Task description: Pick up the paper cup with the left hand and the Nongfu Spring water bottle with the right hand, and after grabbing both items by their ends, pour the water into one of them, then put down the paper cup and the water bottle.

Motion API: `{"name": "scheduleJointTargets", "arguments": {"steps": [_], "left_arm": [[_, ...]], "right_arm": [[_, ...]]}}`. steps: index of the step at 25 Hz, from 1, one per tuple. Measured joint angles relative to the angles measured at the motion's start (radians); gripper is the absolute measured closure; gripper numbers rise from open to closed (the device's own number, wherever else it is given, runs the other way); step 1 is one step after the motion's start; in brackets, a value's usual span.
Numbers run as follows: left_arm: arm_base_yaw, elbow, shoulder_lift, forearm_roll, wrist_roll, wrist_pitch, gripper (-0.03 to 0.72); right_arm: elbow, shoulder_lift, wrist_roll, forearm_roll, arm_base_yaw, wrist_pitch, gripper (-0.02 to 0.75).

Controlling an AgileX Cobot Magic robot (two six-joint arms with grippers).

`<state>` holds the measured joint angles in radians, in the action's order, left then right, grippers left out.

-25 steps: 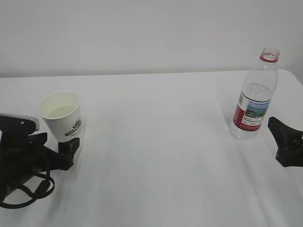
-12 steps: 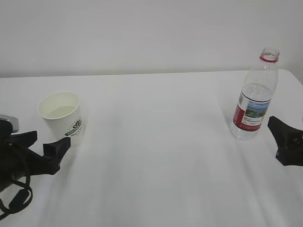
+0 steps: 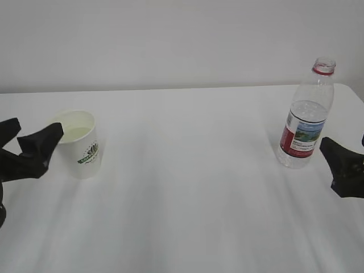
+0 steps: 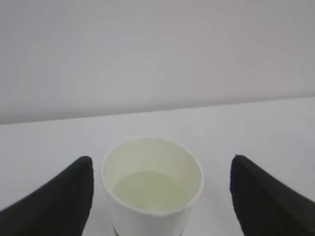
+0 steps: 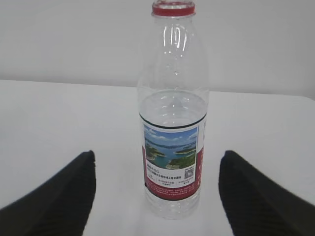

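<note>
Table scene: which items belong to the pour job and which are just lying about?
Job items:
- paper cup, upright, water inside
- Nongfu Spring water bottle, upright, uncapped, part full
- left hand, open, beside the cup
- right hand, open, near the bottle

Lying about:
- nothing; only the white table

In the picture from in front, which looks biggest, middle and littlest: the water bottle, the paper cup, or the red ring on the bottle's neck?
1. Water bottle, tallest by far.
2. Paper cup, shorter and stubbier.
3. Red ring, a thin band.
</note>
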<state>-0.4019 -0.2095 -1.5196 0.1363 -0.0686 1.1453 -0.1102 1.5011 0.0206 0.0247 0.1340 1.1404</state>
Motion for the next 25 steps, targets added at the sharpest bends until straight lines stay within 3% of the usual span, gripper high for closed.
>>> {"name": "scheduleJointTargets", "arguments": {"steps": [7,14,18,25], "left_arm": [[0.0,0.003,0.132,0.047,0.0,-0.076,0.076],[0.0,0.005,0.255,0.052,0.0,-0.133,0.086],[0.0,-0.026,0.342,0.054,0.0,-0.304,0.095],[0.0,-0.185,0.442,0.057,-0.002,-0.653,0.096]], "right_arm": [[-0.046,-0.018,-0.021,-0.008,0.0,-0.086,0.147],[-0.136,-0.049,-0.028,0.032,0.0,-0.291,0.147],[-0.171,-0.07,-0.042,0.064,0.0,-0.364,0.147],[-0.243,-0.154,-0.074,0.128,0.0,-0.596,0.147]]}}
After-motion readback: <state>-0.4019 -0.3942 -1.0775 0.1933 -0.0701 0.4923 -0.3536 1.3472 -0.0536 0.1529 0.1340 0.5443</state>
